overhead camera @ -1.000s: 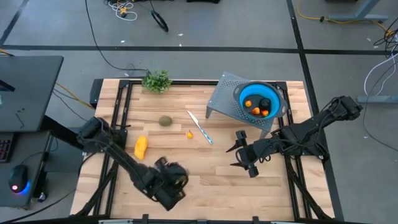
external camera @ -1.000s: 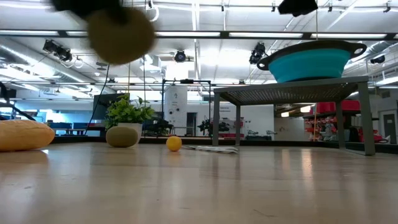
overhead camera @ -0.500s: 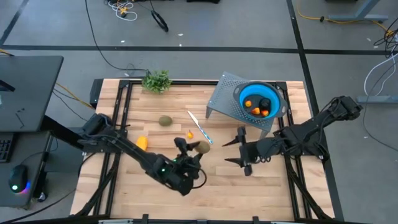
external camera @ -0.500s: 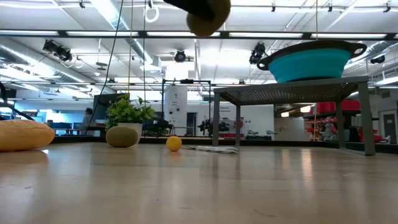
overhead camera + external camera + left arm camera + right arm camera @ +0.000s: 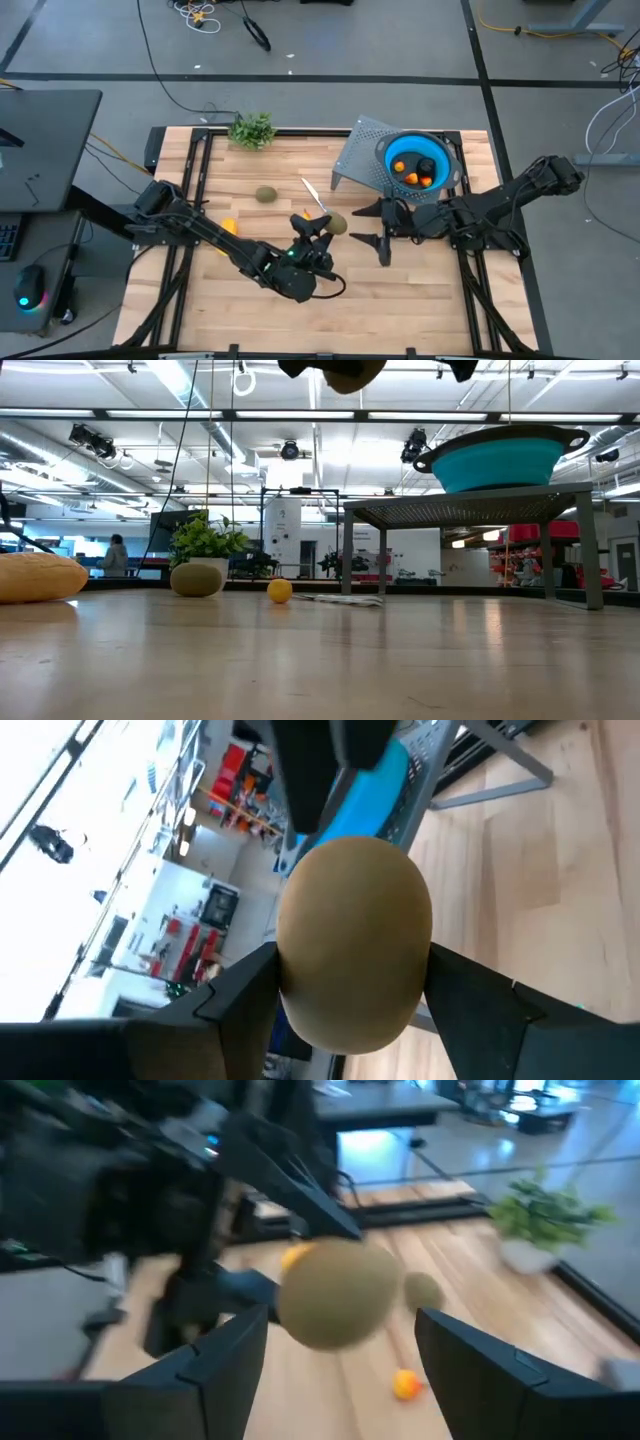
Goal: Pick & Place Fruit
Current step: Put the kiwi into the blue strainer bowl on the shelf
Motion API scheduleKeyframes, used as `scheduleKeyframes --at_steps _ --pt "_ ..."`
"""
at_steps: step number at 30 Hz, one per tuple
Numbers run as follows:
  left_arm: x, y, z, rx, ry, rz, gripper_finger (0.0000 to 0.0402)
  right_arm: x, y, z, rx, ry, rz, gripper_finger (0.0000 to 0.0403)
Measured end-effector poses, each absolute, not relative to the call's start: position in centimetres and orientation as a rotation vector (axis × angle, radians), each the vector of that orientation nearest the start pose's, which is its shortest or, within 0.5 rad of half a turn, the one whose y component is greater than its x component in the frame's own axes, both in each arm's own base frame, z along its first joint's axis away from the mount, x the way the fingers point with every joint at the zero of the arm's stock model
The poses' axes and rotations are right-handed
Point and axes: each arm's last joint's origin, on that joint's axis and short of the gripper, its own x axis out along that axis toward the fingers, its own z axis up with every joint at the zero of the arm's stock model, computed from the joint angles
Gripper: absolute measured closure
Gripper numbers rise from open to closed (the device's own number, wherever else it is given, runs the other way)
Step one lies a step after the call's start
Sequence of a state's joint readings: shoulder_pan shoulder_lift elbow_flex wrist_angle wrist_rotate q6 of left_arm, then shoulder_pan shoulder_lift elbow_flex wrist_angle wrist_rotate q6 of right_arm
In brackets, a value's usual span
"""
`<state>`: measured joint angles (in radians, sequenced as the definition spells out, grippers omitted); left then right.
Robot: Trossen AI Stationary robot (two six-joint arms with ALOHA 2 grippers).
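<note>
Olive-brown oval (image 5: 336,223) held in the air above mid-table, clamped between the fingers of the left gripper (image 5: 320,222); seen close in the left wrist view (image 5: 352,940), pinched from both sides by the dark fingers (image 5: 235,990). At the top edge of the low view, same oval (image 5: 352,372) high over the wood. Right gripper (image 5: 372,226) just right of it, fingers spread wide and holding nothing, the oval (image 5: 336,1294) near the gap between its two fingers (image 5: 222,1358) in the right wrist view, not touched by them.

Second oval (image 5: 265,194) lying on the table to the far left, well apart from both grippers; in the low view (image 5: 196,578) resting in front of the sprig (image 5: 205,540). Yellow fruit (image 5: 229,228) at the left, partly under the left arm (image 5: 200,235); in the low view (image 5: 40,578) at the left edge, on the wood. Tiny orange fruit (image 5: 279,590) on the table just left of the knife (image 5: 335,599); from above, knife (image 5: 316,200) lying slantwise at mid-table, beyond the held oval.

Blue bowl (image 5: 388,148) on top of the grey rack (image 5: 362,160) at the far right, with a dark round fruit (image 5: 427,167) and orange pieces (image 5: 399,166) inside. Sprig (image 5: 252,130) at the far edge of the table (image 5: 420,300). Person (image 5: 115,554) far off in the room at the left.
</note>
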<state>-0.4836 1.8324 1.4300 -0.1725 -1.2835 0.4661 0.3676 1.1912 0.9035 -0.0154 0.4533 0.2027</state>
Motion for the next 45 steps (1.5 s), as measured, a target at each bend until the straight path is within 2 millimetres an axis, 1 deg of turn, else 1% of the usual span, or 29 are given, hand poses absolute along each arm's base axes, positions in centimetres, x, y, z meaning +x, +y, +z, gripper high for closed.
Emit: scheduleKeyframes --at_steps 5,9,12,18,22,28,38,45 --pt "36.9 -16.1 27.7 0.91 0.564 0.686 0.0162 25.2 8.4 31.2 0.097 0.233 -0.092 0.0118" --pt "37.0 -16.0 27.9 0.925 0.564 0.687 0.0162 25.8 8.5 30.6 0.113 0.252 -0.105 0.0099" --pt "37.3 -16.1 28.4 0.944 0.548 0.685 0.0162 26.4 8.5 30.3 0.119 0.242 -0.116 0.0089" --pt "37.6 -16.2 28.9 0.975 0.528 0.655 0.0162 27.0 8.2 30.4 0.135 0.191 -0.125 0.0082" --pt "37.7 -16.1 28.9 0.994 0.534 0.641 0.0162 27.3 8.2 30.1 0.135 0.204 -0.13 0.0082" --pt "37.7 -16.1 28.9 0.993 0.534 0.639 0.0161 27.4 8.1 30.1 0.137 0.201 -0.134 0.0083" --pt "37.8 -16.1 29.2 0.986 0.518 0.646 0.0161 27.3 8.1 30.1 0.194 0.195 -0.14 0.0125" --pt "37.8 -16.1 29.2 0.986 0.517 0.646 0.0161 27.3 8.1 30.1 0.201 0.195 -0.141 0.0132"
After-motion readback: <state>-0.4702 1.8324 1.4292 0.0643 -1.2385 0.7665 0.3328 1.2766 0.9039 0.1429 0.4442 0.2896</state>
